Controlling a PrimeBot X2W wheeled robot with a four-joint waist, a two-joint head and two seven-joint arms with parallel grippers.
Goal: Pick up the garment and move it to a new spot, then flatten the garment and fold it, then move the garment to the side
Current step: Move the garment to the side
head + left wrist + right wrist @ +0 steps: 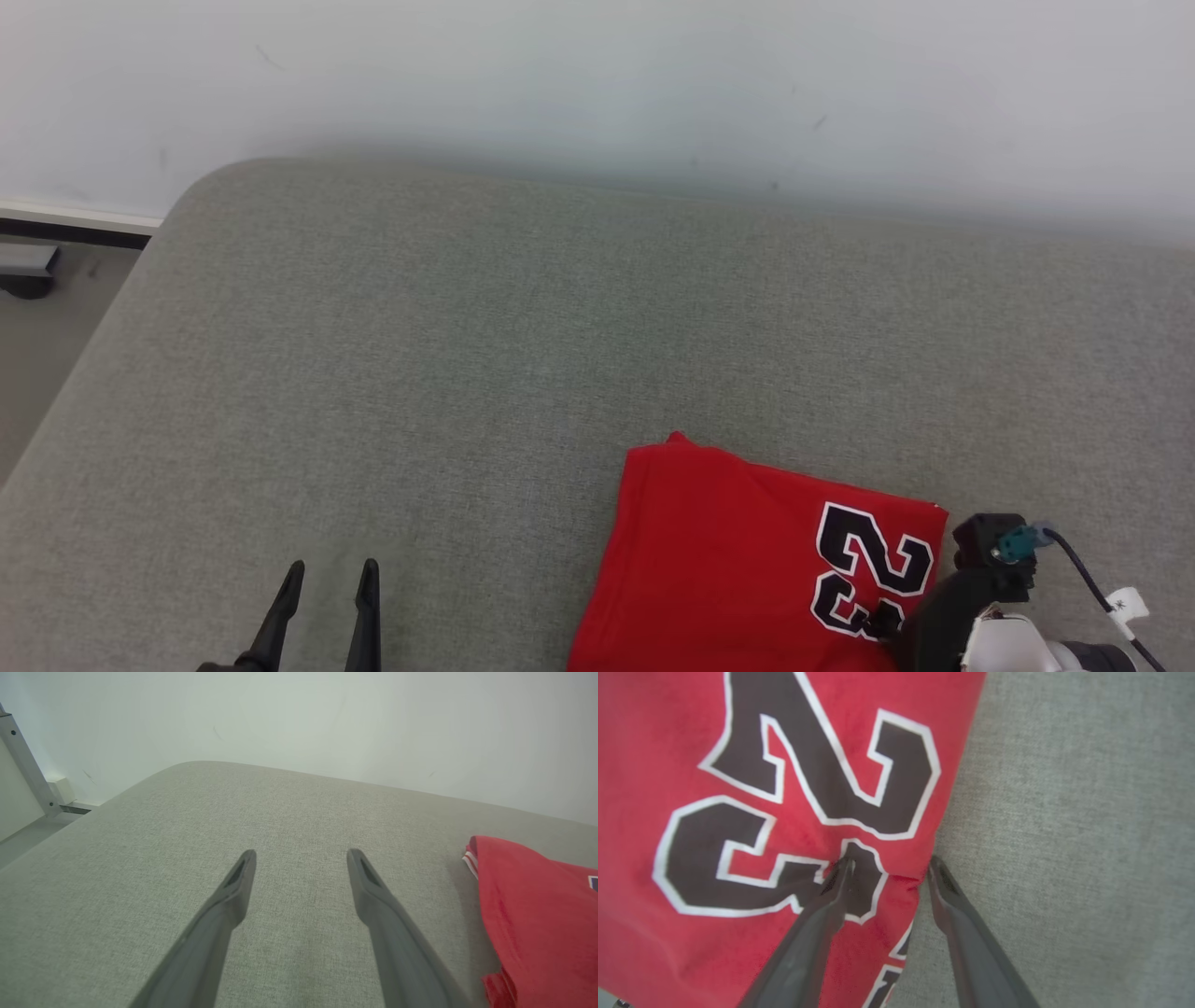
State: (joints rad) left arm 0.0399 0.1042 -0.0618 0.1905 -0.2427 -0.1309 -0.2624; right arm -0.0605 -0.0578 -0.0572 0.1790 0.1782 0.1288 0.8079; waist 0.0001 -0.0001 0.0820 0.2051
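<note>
1. Garment (pixel 728 560), red and folded, lay on the cushion (pixel 420 355) at 5 o'clock in the head view.
2. Right gripper (pixel 889 865) straddled its edge with fingers apart, one on the printed number and one on the cushion, clamping nothing.
3. Left gripper (pixel 333 567), at 7 o'clock, gaped wide and empty.

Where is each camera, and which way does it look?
Head view: on the head, looking down at grey cushion, red jersey; left gripper lower left.
Left wrist view: left wrist, looking across cushion to the wall, along its fingers.
Right wrist view: right wrist, looking down at jersey; right gripper straddles its edge.
Shared: all see the jersey.
</note>
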